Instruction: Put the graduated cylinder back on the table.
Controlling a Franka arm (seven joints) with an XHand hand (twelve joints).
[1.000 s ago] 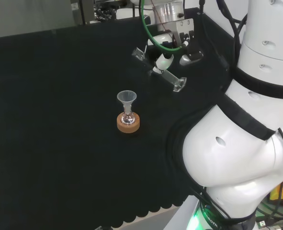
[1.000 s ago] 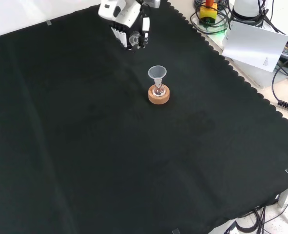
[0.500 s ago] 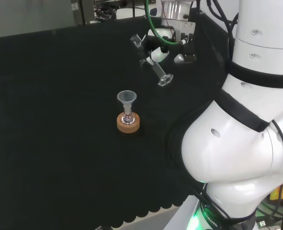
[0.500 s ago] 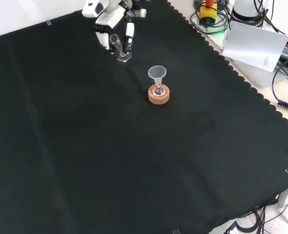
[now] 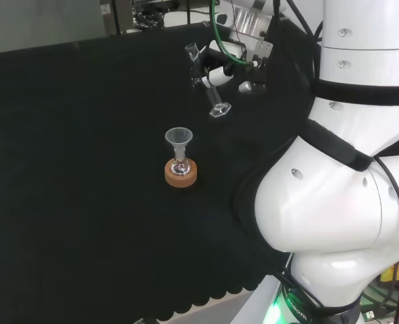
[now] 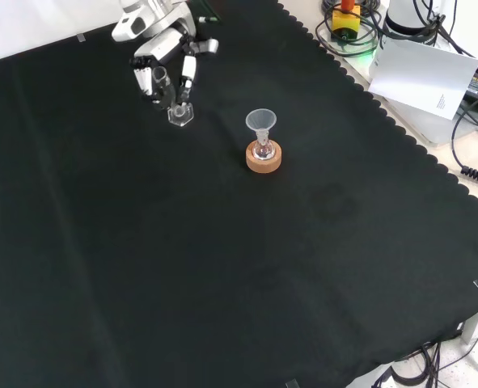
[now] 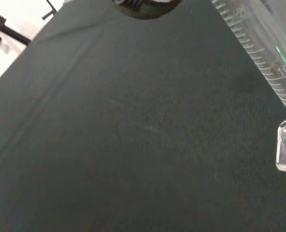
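Head view: hand [image 5: 221, 67] at the far side of the black cloth [image 5: 77, 169], fingers curled round the clear graduated cylinder [image 5: 211, 91], which tilts, foot lowest. Nearer stands a flask with funnel [image 5: 179, 150] on a cork ring [image 5: 181, 173].

Front view: cylinder foot [image 6: 179, 114] over the cloth, left of the funnel; contact cannot be told.

Wrist view: graduated tube and foot, the cloth behind them.

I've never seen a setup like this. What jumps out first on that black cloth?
The black and white hand, at the far edge of the cloth in the front view, holds a clear graduated cylinder tilted, base down; whether it touches the cloth cannot be told. In the middle a small funnel stands in a tiny flask on a cork ring. In the head view, the big white arm looms at right.
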